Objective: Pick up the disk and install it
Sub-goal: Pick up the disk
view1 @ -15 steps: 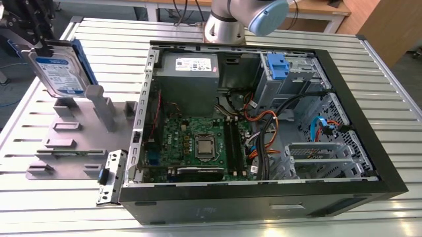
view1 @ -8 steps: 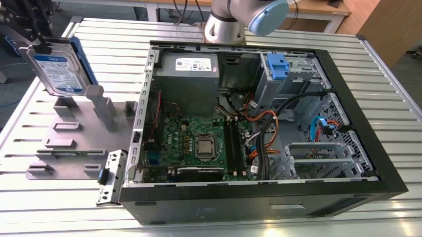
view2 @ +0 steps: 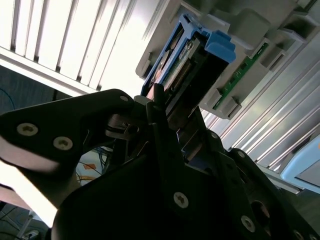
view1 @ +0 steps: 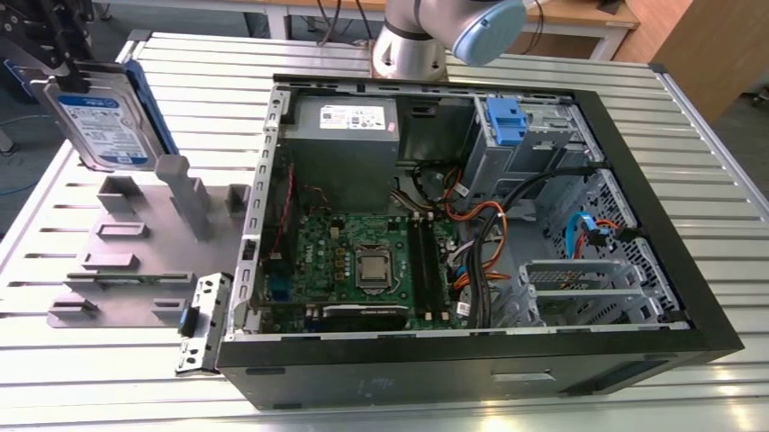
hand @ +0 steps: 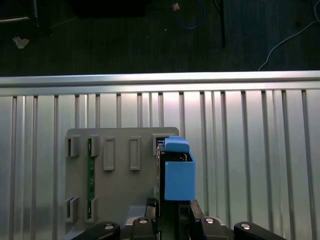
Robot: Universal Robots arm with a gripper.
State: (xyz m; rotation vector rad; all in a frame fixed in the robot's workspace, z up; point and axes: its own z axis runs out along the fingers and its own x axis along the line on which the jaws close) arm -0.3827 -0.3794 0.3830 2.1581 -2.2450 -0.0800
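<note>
Fingers: the black fingers (view2: 158,112) of the gripper (view2: 174,102) are pinched on the disk (view2: 181,69), one on each flat face, at its upper end.
Disk, place: it hangs in the gripper at the exterior view's far left (view1: 111,121), over the far end of the stand (view1: 126,247). I cannot tell whether its lower end touches the stand's posts.
Disk, long axis: close to upright, with the top leaning a little toward the exterior view's left.
Disk, facing: the white-and-blue label faces the exterior camera. In the first wrist view the disk is seen edge-on (hand: 161,172), its thin side upward.
Rails: blue rails (view1: 149,103) run along both long edges. One rail's tab sticks out past the end away from the gripper.
Stand: grey, with upright posts and slots, flat on the table (view1: 697,153). A green board (hand: 91,167) stands in a slot well apart from the disk.
Case: an open case (view1: 481,346) lies on the table just beside the stand, on the exterior view's right, with the motherboard up. A blue-fronted bay (view1: 505,121) sits at its far corner.
Arm: its base (view1: 415,45) stands behind the case.
</note>
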